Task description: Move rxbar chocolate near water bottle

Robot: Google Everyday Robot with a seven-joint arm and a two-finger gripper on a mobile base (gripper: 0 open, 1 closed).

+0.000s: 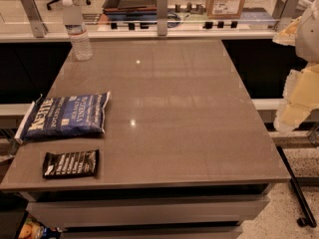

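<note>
Task not yet begun: rxbar chocolate [71,164] lies flat at the table's [189,133] 7 o'clock corner, well apart from the water bottle [78,31] upright at 11 o'clock; the gripper [295,101], wide open, hangs beyond the 3 o'clock edge.

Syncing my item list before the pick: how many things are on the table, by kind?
snack bar: 1
chip bag: 1
water bottle: 1
Total: 3
The gripper is past the right edge of the table, away from all three.
</note>
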